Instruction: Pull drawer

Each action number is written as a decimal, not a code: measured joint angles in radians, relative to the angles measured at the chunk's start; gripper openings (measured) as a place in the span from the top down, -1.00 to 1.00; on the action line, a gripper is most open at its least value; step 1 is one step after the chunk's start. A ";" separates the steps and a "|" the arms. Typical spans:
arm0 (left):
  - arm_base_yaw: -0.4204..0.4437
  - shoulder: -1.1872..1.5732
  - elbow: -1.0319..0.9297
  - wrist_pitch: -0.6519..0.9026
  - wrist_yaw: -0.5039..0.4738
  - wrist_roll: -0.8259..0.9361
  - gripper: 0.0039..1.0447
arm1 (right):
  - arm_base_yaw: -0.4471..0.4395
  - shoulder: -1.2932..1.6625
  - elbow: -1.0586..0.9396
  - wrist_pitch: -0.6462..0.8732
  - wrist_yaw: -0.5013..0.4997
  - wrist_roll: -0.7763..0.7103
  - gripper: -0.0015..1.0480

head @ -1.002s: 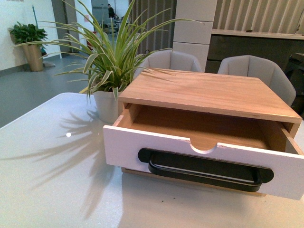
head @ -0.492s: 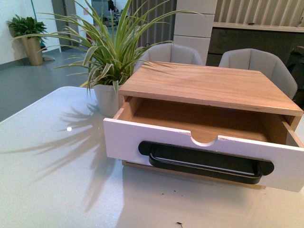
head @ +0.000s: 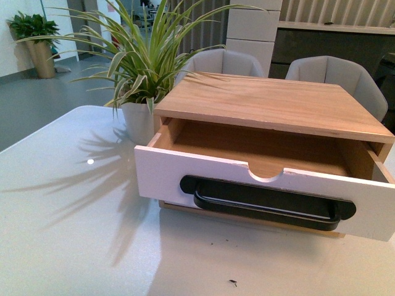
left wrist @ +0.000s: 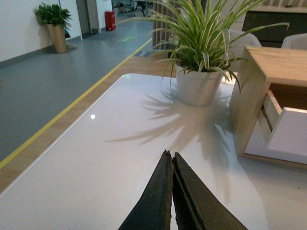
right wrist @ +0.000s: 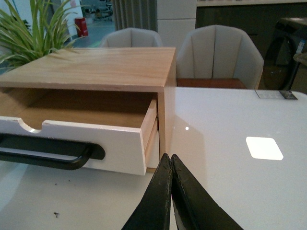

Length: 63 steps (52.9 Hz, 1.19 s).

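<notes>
The drawer [head: 185, 176] stands pulled partway out of a light wood box [head: 278, 105] on the white table; its white front carries a long black bar handle [head: 265, 206] and a half-round notch, with bare wood inside. Neither arm shows in the front view. In the left wrist view my left gripper [left wrist: 170, 154] is shut and empty over the table, well clear of the drawer [left wrist: 292, 132]. In the right wrist view my right gripper [right wrist: 168, 157] is shut and empty, just off the drawer's [right wrist: 120, 143] front corner, apart from the handle [right wrist: 53, 153].
A potted spider plant [head: 141, 68] stands beside the box on its far left side. Two grey chairs [head: 336, 71] sit behind the table [head: 68, 234]. A small dark speck [head: 232, 283] lies on the table before the drawer.
The front view has shifted slightly: the box and drawer sit a little higher and the table's near part shows more. The drawer's opening looks the same.
</notes>
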 joint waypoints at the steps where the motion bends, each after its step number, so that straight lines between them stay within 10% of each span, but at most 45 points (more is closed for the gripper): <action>1: 0.000 -0.015 0.000 -0.004 0.000 0.000 0.95 | 0.000 -0.001 0.000 -0.001 0.000 0.000 0.96; 20: 0.000 -0.033 0.000 -0.011 0.000 -0.001 0.93 | 0.000 -0.005 0.000 -0.003 0.000 0.000 0.96; 50: 0.000 -0.033 0.000 -0.011 0.000 0.000 -0.88 | 0.000 -0.005 0.000 -0.003 0.000 -0.001 -0.80; 63: 0.000 -0.033 0.000 -0.011 0.000 0.003 -0.87 | 0.000 -0.005 0.000 -0.003 0.000 -0.001 -0.83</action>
